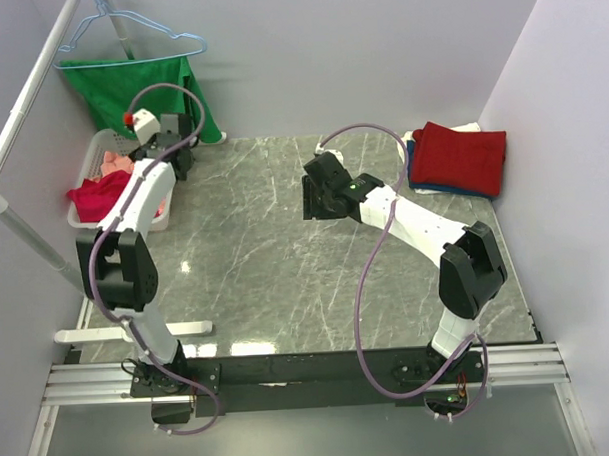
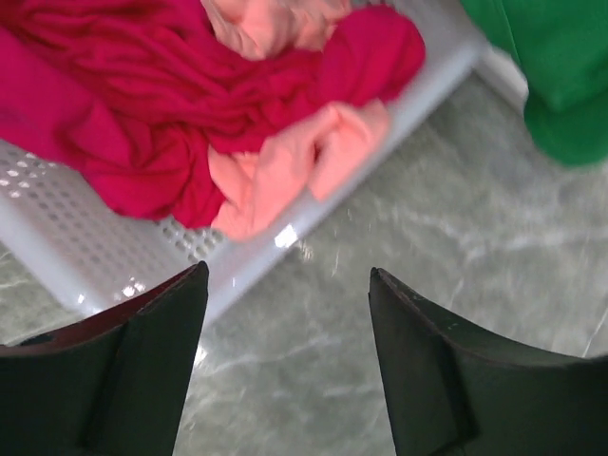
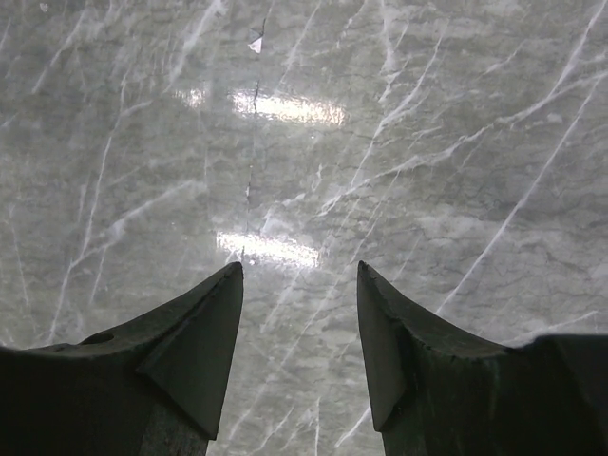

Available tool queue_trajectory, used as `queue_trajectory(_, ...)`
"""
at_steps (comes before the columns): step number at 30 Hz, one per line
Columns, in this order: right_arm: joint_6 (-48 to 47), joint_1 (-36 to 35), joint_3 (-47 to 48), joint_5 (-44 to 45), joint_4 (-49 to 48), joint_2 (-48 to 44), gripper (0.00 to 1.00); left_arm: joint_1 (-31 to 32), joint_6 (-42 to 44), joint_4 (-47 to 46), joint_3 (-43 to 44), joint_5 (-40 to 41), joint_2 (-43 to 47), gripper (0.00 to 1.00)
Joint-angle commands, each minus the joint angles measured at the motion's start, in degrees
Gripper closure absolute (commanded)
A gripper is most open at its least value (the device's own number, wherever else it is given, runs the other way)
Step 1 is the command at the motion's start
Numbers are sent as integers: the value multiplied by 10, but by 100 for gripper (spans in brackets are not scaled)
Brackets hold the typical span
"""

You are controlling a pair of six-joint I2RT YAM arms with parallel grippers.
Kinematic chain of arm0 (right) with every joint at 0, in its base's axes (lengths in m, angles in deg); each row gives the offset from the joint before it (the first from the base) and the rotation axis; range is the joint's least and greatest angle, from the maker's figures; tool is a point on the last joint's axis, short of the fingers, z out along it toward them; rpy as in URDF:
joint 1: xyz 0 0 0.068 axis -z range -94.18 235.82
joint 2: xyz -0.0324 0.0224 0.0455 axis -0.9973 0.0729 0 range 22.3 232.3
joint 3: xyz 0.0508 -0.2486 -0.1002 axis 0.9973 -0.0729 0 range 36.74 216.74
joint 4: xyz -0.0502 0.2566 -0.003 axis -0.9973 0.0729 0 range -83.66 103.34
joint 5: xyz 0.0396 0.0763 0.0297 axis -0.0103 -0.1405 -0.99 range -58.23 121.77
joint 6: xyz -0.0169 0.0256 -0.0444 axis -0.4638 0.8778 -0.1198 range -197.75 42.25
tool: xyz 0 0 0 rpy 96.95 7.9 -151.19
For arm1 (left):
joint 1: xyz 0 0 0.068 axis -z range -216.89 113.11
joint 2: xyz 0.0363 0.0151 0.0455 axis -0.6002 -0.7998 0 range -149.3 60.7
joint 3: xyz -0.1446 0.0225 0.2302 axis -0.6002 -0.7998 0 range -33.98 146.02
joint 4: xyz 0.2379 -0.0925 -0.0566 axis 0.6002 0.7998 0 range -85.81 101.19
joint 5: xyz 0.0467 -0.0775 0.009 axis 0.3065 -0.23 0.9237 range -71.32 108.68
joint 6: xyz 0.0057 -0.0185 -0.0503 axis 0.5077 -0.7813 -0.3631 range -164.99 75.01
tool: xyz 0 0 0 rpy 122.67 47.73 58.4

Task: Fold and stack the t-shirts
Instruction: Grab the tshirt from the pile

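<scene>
A bright pinkish-red t-shirt (image 2: pixel 142 95) and a salmon-orange t-shirt (image 2: pixel 285 171) lie crumpled together in a white perforated basket (image 2: pixel 85 247) at the table's far left. The salmon-orange cloth spills over the basket's rim. My left gripper (image 2: pixel 285 271) hovers open over the marble just beside that rim, with nothing between its fingers. At the back right, a folded dark red t-shirt (image 1: pixel 460 155) tops a stack with a blue one (image 1: pixel 423 187) under it and white cloth (image 1: pixel 413 139) at its far edge. My right gripper (image 3: pixel 299 266) is open over bare marble near the table's middle (image 1: pixel 318 192).
A green cloth (image 1: pixel 130 89) hangs from a blue hanger (image 1: pixel 137 29) behind the basket and shows at the left wrist view's top right (image 2: pixel 560 76). A white pole (image 1: pixel 25 108) slants along the left. White walls close in the marble table (image 1: pixel 266 259).
</scene>
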Motion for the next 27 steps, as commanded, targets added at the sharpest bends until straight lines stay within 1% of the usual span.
queue_trajectory(1, -14, -2, 0, 15, -7, -4, 42, -35, -30, 17, 73, -21, -44, 29)
queue_trajectory(2, -16, -2, 0, 16, -7, 0, 42, -41, -35, 18, 81, -27, -53, 32)
queue_trajectory(5, -23, 1, 4, 18, -4, 7, 42, -69, -67, 39, 110, -34, -88, 35)
queue_trajectory(9, -26, 11, 6, 16, 0, 15, 42, -113, -114, 49, 117, -63, -126, 35)
queue_trajectory(13, -26, 27, -1, 0, -4, 15, 42, -156, -129, 44, 113, -74, -148, 34)
queue_trajectory(19, -23, 49, -1, -20, -4, 25, 42, -184, -122, 47, 126, -66, -185, 30)
queue_trajectory(23, -24, 58, 10, -26, 1, 34, 43, -191, -122, 70, 145, -54, -223, 26)
queue_trajectory(24, -24, 59, 14, -25, 2, 35, 43, -193, -128, 84, 153, -51, -237, 26)
queue_trajectory(27, -24, 62, 19, -23, 6, 37, 43, -202, -133, 85, 149, -56, -252, 26)
